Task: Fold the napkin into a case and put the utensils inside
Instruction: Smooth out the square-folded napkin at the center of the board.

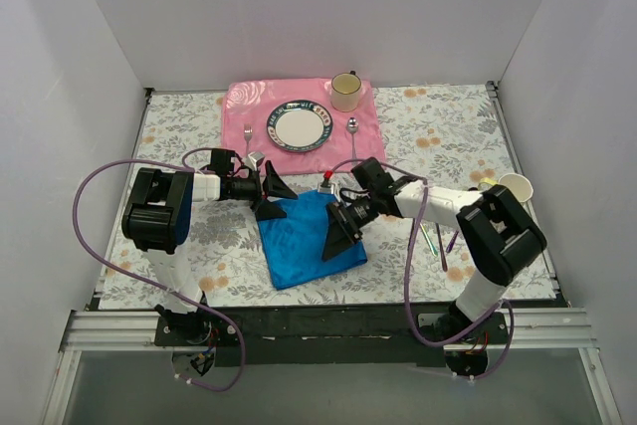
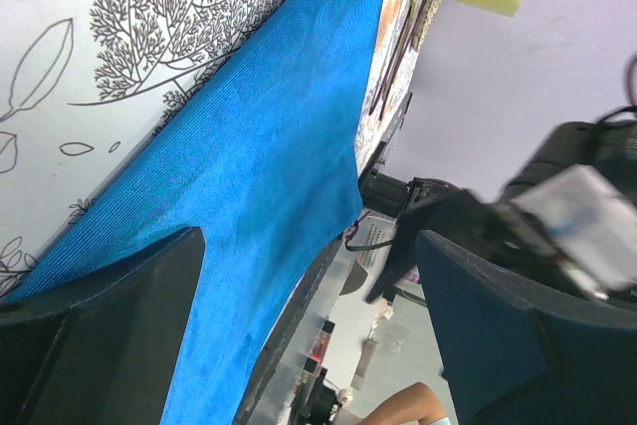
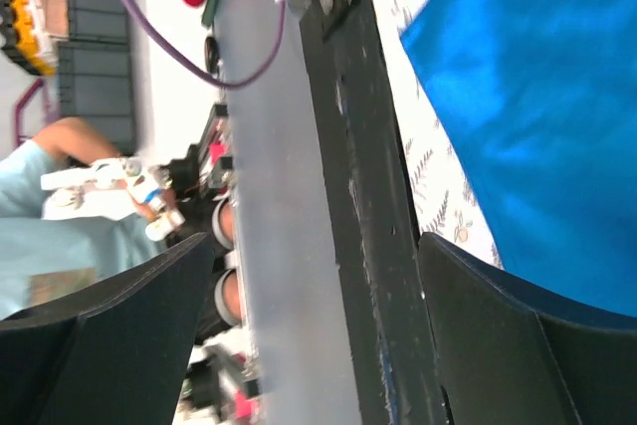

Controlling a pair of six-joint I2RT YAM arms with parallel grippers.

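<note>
The blue napkin lies flat on the patterned table as a rough square. My left gripper is open at its far left corner, one finger low over the cloth. My right gripper is open over the napkin's right side; in the right wrist view the cloth lies beside one finger. Both grippers hold nothing. The iridescent utensils lie on the table right of the napkin, partly hidden by my right arm. They show as thin dark sticks in the left wrist view.
A pink placemat at the back holds a plate, a cup, a silver fork and spoon. A paper cup lies at the right. A small red-tipped part belongs to my right gripper. The table's black front edge is close.
</note>
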